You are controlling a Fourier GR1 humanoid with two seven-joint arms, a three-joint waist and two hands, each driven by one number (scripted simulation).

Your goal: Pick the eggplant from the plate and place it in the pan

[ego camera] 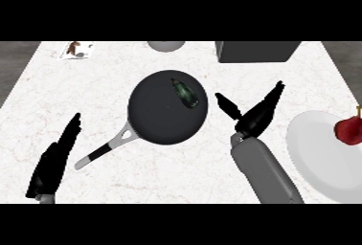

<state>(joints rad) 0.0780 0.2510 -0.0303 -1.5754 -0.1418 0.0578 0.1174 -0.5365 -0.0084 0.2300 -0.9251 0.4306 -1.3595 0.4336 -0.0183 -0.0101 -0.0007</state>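
A dark green eggplant (186,93) lies inside the black pan (157,119), toward its upper right rim. The pan's grey and black handle (106,150) points down-left. A white plate (320,153) sits at the right edge with no eggplant on it. My right hand (253,116) is open just right of the pan, fingers spread straight, thumb toward the pan's rim, holding nothing. My left hand (55,162) rests open at the lower left, fingers straight and pointing up, apart from the pan handle.
A red fruit (349,130) sits at the plate's right side. A dark box (258,51) stands at the back right, a grey bowl (166,45) at the back centre, and a small item (76,50) at the back left.
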